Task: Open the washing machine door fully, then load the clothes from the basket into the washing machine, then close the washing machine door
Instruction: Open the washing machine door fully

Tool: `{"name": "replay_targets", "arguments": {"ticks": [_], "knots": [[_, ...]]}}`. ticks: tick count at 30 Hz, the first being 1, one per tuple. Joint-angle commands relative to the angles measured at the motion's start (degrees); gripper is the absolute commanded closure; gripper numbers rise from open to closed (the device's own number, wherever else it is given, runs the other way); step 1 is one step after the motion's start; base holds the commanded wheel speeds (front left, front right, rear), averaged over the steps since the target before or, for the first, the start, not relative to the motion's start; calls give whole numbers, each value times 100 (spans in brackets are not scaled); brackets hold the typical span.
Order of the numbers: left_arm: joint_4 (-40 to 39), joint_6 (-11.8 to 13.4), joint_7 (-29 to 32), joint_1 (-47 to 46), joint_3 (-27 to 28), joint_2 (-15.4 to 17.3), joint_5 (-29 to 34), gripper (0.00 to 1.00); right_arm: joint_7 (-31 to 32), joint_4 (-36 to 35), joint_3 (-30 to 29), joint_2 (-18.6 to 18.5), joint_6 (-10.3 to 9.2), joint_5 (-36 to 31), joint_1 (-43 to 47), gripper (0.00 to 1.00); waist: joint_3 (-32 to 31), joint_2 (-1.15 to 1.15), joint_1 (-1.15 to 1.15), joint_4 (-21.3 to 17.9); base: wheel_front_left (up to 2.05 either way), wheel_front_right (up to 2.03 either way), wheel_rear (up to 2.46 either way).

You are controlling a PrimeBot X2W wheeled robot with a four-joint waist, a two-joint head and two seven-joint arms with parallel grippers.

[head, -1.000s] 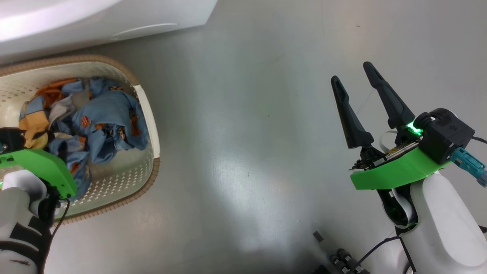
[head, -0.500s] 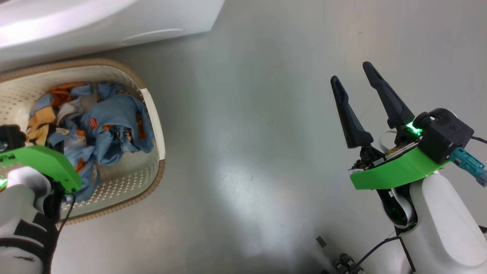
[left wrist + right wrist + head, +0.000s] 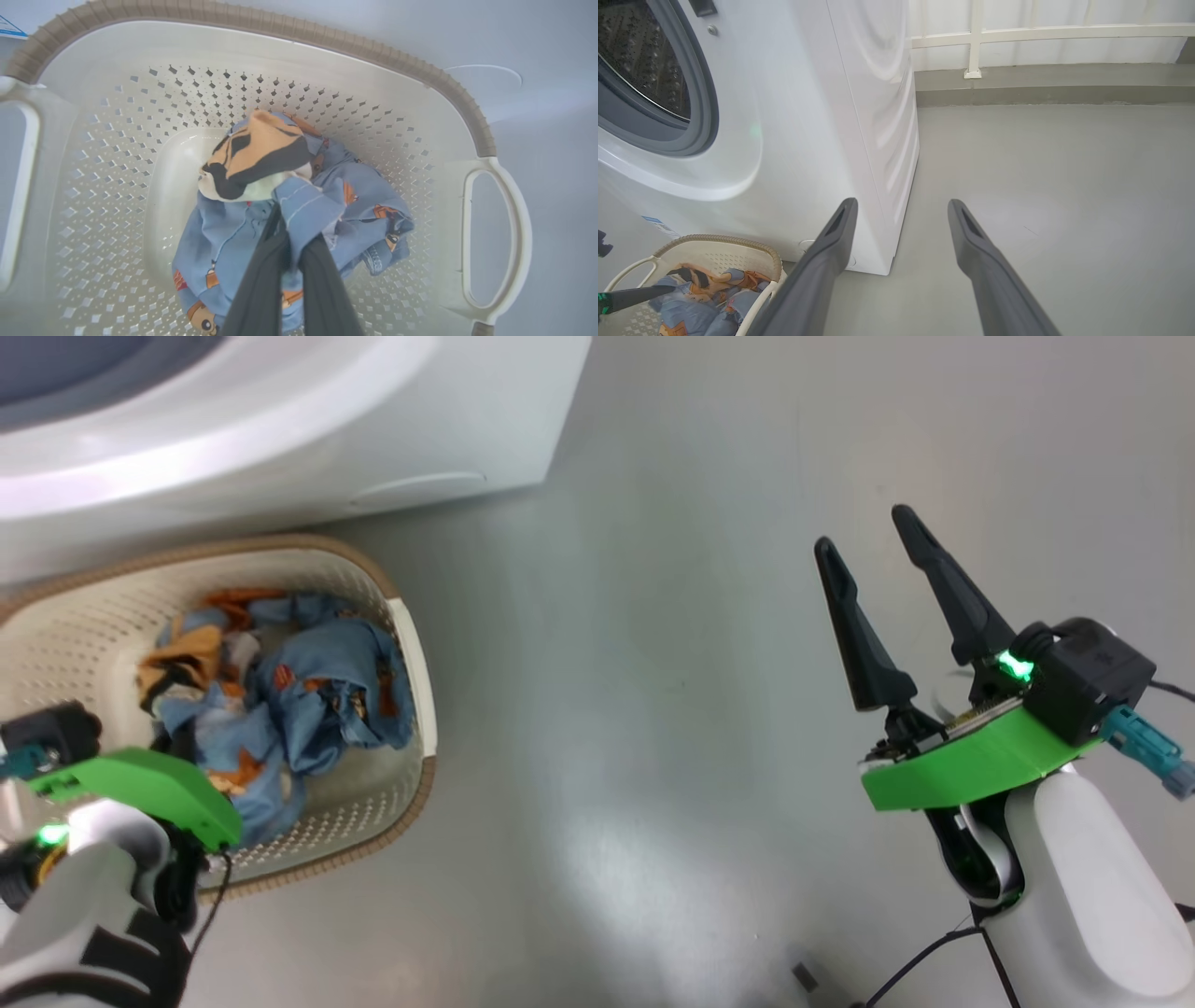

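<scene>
The cream basket (image 3: 308, 547) with a brown rim stands on the floor against the white washing machine (image 3: 280, 448). Light blue clothes (image 3: 322, 686) with orange prints lie bunched inside it. In the left wrist view my left gripper (image 3: 292, 233) reaches down into the basket (image 3: 373, 49) and is shut on a fold of the blue clothes (image 3: 359, 200). My right gripper (image 3: 864, 530) hangs open over bare floor, far to the right of the basket, nothing between its fingers. The right wrist view shows the steel drum (image 3: 640, 60) uncovered inside its grey seal (image 3: 698, 112). The washing machine door is out of view.
Grey floor (image 3: 607, 709) stretches wide between the basket and my right arm. A white railing (image 3: 971, 46) runs along the far kerb beside the machine. A blue label (image 3: 656, 224) marks the machine's lower corner. Dark cables (image 3: 934, 952) lie near my base.
My left gripper has closed on the blue clothes in the basket. The head view has shifted, bringing more of the washing machine into it. The right gripper stays open and has risen a little.
</scene>
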Motion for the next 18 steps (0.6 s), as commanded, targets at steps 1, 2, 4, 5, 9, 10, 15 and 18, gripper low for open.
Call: {"name": "replay_targets", "arguments": {"ticks": [1, 2, 4, 5, 9, 10, 15, 18], "knots": [[-99, -9, -71, 243, 129, 220, -54, 100, -44, -89, 66, 7, 13, 17, 298, 0, -235, 0, 0, 81, 0, 0, 0], [-148, -9, -77, 292, 133, 222, -60, 100, -44, -80, 59, 5, 13, 23, 319, 0, -297, 0, 0, 96, 0, 0, 0], [-318, -9, -81, 378, 213, 261, -47, 100, -44, -62, 44, 6, 13, 32, 364, 0, -416, 0, 0, 128, 0, 0, 0], [-417, -9, -82, 430, 272, 281, -21, 100, -44, -52, 40, 7, 13, 34, 386, 0, -475, 0, 0, 141, 0, 0, 0], [-784, -9, -84, 699, 562, 308, 180, 100, -44, -18, 46, 19, 13, 41, 491, 0, -716, 0, 0, 169, 0, 0, 0], [-865, -9, -84, 769, 645, 297, 244, 100, -44, -9, 47, 18, 13, 44, 518, 0, -776, 0, 0, 175, 0, 0, 0], [-1266, -9, -84, 1092, 1081, 231, 636, 100, -44, 26, 25, 11, 13, 60, 645, 0, -1039, 0, 0, 192, 0, 0, 0], [-1518, -9, -85, 1283, 1313, 171, 894, 100, -44, 45, 1, 2, 13, 73, 724, 0, -1186, 0, 0, 197, 0, 0, 0]]}}
